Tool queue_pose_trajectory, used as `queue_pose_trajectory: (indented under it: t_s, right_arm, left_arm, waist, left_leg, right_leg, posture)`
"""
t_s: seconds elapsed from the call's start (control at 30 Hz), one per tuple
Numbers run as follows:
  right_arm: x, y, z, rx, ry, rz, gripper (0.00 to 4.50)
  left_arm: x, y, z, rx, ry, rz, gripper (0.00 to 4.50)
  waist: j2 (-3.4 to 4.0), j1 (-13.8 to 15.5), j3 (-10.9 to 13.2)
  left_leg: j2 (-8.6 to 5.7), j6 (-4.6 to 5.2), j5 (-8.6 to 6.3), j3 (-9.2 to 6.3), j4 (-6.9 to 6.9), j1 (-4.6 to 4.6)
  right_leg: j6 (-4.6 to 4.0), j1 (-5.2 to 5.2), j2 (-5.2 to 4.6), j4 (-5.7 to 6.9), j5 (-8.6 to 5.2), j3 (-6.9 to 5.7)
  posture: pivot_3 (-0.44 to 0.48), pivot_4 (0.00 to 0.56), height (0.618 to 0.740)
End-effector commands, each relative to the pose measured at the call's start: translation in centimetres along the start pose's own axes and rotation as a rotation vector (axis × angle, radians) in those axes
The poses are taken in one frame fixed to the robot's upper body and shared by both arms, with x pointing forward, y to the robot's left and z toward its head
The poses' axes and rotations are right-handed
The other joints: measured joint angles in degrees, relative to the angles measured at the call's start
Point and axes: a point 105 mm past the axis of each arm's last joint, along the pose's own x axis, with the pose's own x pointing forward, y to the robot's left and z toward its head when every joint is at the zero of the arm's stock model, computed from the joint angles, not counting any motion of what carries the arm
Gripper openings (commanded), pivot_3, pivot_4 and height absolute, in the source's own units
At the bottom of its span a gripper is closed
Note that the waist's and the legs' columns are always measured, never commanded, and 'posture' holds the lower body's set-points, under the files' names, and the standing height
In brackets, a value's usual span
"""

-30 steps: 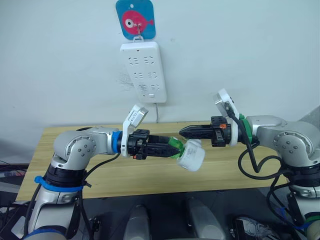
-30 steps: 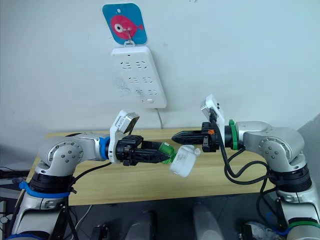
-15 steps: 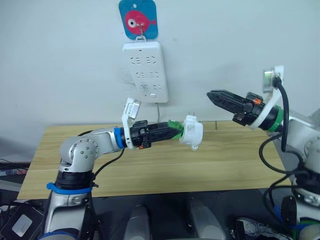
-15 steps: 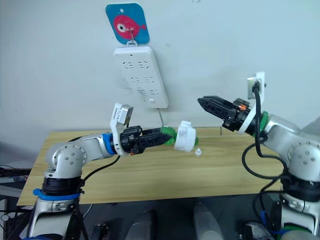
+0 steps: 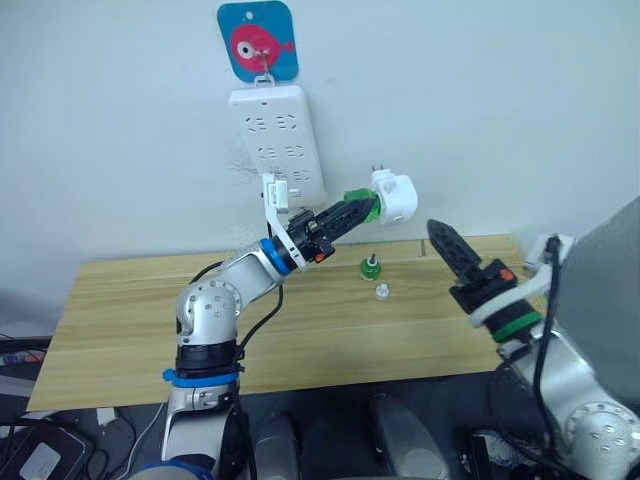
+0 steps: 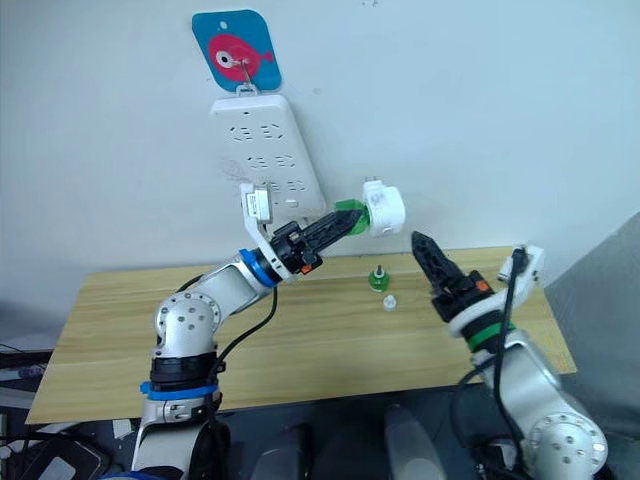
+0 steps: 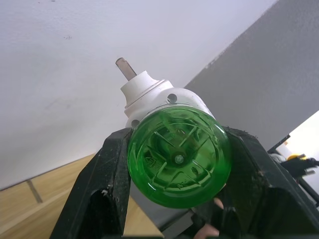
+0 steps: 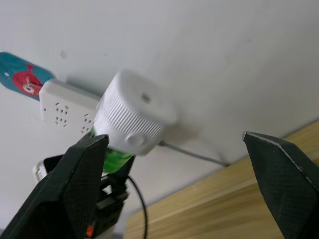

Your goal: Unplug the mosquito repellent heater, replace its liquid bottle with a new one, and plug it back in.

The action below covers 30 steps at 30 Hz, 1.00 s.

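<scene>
Two black fingers of the left gripper (image 5: 352, 211) clamp the green translucent liquid bottle (image 7: 178, 160) screwed into the small white rounded plastic heater (image 5: 393, 195), raised in the air near the long white power strip (image 5: 276, 140) on the wall, prongs pointing up. Over the wooden table (image 5: 140, 320) the right gripper (image 8: 174, 164) hangs with fingers spread wide, holding nothing. On the table stand another small green bottle (image 5: 370, 266) and a tiny white cap (image 5: 381, 291).

You have one mosquito repellent heater (image 5: 393, 195), two green liquid bottles, one fitted into it (image 5: 358, 205) and one upright on the surface (image 5: 370, 267), one small white cap (image 5: 381, 292), and one power strip (image 5: 276, 140).
</scene>
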Motion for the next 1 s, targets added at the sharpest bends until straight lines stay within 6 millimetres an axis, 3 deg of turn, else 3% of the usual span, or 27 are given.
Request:
queue_pose_trajectory:
  t_s: [0.03, 0.57, 1.0]
  right_arm:
    - [0.6, 0.9, 0.0, 0.003, -0.046, -0.023, 4.50]
    - [4.1, 3.4, -0.2, 0.202, -0.104, 0.073, 4.50]
    - [5.5, 4.0, 0.5, 0.260, -0.160, 0.124, 4.50]
  left_arm:
    - [0.3, -0.8, 1.0, 0.025, -0.043, -0.024, 2.32]
    - [1.0, -1.9, 0.7, -0.028, -0.063, -0.049, 2.32]
    - [0.3, -2.3, 0.2, -0.122, -0.045, -0.094, 2.32]
  waist:
    - [0.00, 0.04, 0.00]
    - [0.01, 0.17, -0.01]
    - [0.02, 0.15, -0.01]
  left_leg:
    - [0.00, 0.00, 0.00, -0.02, 0.00, 0.00]
    - [-0.02, 0.00, 0.00, -0.11, -0.02, -0.04]
    - [-0.02, 0.00, 0.00, -0.12, 0.00, -0.04]
  right_leg:
    - [0.00, 0.00, 0.00, -0.01, 0.00, -0.02]
    - [-0.02, 0.00, -0.01, -0.01, 0.01, -0.08]
    - [-0.02, 0.00, -0.02, 0.00, 0.01, -0.10]
  posture:
    - [-0.224, 0.216, 0.740]
    - [-0.206, 0.206, 0.740]
    - [-0.201, 0.205, 0.740]
